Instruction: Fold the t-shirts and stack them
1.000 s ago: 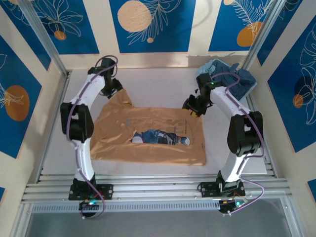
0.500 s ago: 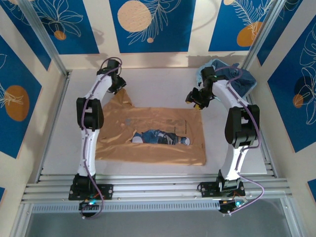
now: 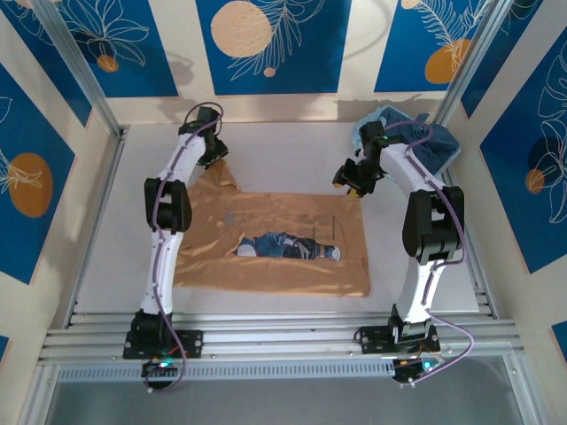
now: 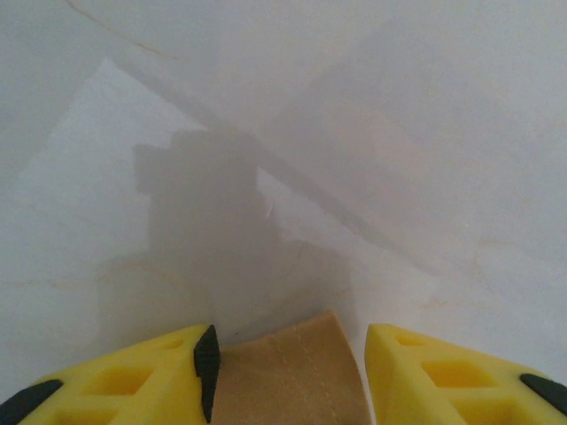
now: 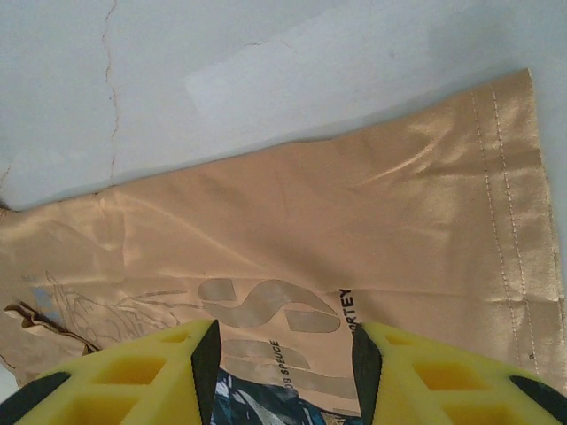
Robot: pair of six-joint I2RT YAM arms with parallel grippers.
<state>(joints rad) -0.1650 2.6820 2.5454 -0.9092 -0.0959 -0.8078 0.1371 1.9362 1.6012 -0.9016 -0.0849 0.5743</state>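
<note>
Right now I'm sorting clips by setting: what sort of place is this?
Probably a robot test cell, not a home: two arms bolted to an aluminium rail frame, a white table walled by blue printed panels, and a tan-orange t-shirt spread out.

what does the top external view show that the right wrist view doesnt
Top external adds the layout: the whole tan-orange t-shirt spread flat on the table, the left gripper at its far-left sleeve, and the basket in the far-right corner holding the dark blue t-shirt. Right wrist adds detail: the double-stitched hem and the lettering beside the print. Both share the tan-orange t-shirt and the right gripper, whose jaws stand apart over the cloth in the wrist view.
</note>
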